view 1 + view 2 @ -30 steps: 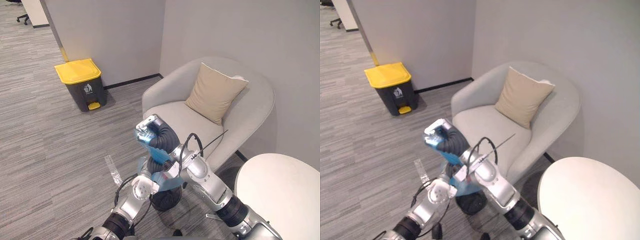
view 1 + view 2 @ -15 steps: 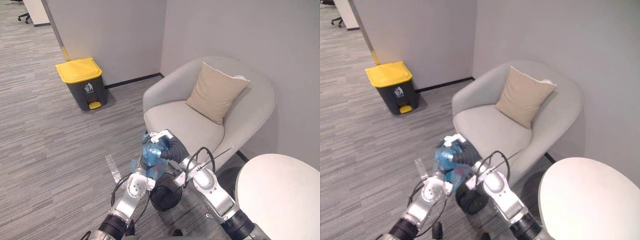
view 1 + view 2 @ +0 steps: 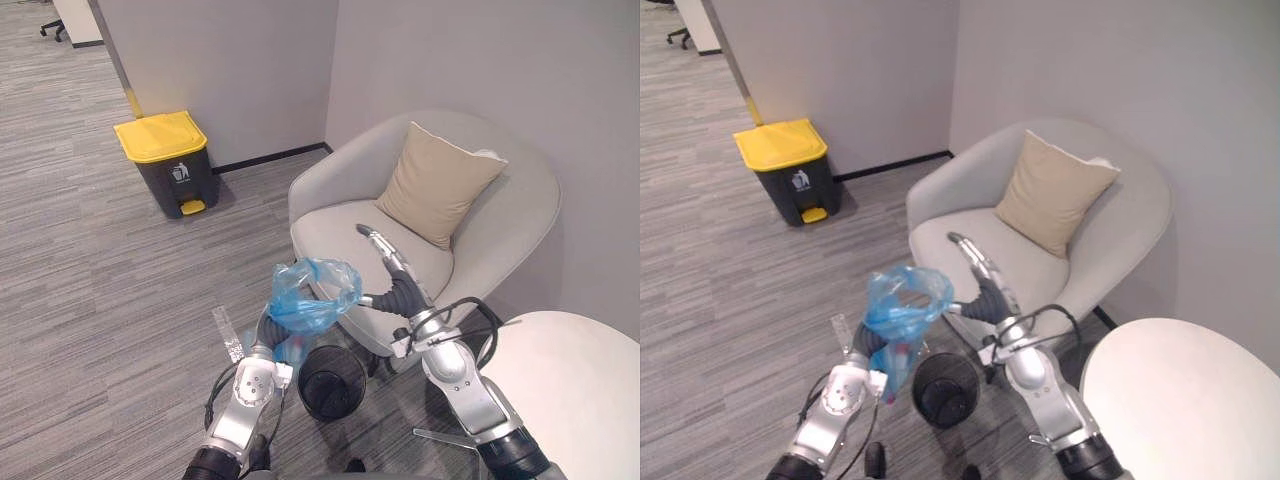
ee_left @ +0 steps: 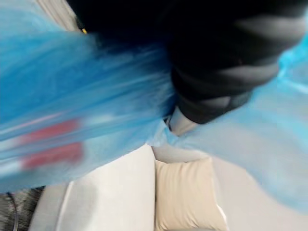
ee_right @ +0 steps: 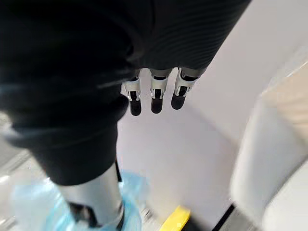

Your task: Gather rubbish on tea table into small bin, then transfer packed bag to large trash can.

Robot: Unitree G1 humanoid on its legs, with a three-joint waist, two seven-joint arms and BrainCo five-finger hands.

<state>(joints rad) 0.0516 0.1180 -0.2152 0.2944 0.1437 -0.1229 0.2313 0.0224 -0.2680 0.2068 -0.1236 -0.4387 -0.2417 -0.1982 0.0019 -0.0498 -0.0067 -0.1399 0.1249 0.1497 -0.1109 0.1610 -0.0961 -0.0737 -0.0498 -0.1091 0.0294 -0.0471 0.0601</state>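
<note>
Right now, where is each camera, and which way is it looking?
Left eye view: on the head, looking down at the blue bag, small bin and armchair; both arms show.
Right eye view: beside it, same scene, same arms.
Left wrist view: on the left wrist, facing bag and cushion; the left hand shows.
Right wrist view: along the open right hand toward the wall.
Both wrist views share the bag.

Hidden and smeared
Mostly swallowed by the bag (image 3: 313, 293): left hand (image 4: 226, 72); inside, a red blur (image 4: 48, 144) (unidentifiable, smeared in the wrist view); cropped at the edge: table (image 3: 575, 385).
</note>
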